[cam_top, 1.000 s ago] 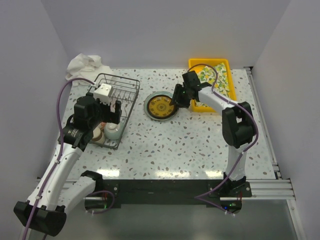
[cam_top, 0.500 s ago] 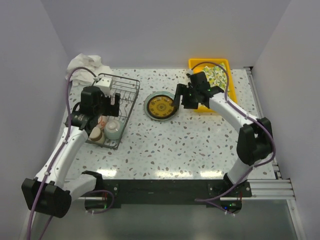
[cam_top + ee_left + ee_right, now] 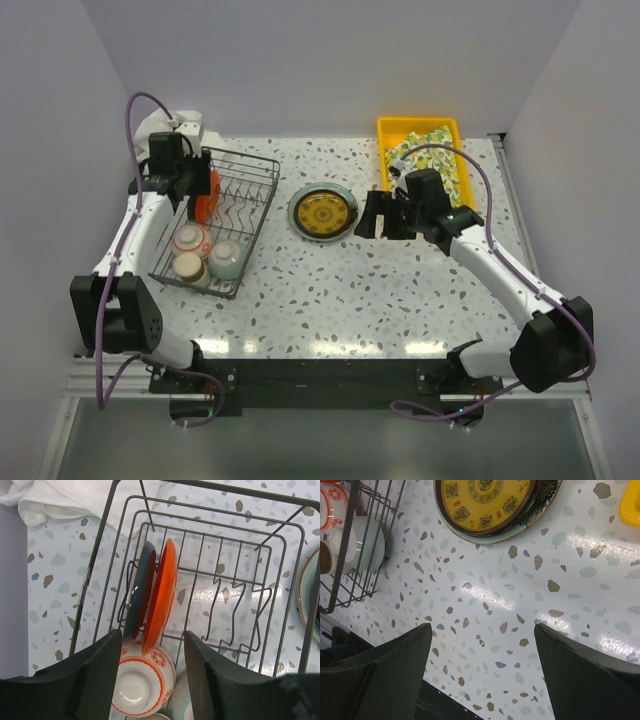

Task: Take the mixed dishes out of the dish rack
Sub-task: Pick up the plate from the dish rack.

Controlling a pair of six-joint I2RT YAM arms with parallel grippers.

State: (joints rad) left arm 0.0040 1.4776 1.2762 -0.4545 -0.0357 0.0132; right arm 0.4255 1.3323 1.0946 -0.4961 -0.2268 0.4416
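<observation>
Both grippers open, nothing held.
The left gripper (image 3: 152,637) hung part-open over the upright orange plate (image 3: 162,590) in the dish rack (image 3: 100,545) at the table's nine o'clock. The right gripper (image 3: 482,627) gaped wide at three o'clock of the stacked plates (image 3: 322,212).

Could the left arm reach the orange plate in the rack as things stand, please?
Probably yes: the left gripper hangs open right above the orange plate; one face is free, though the dark teal plate crowds the other.
</observation>
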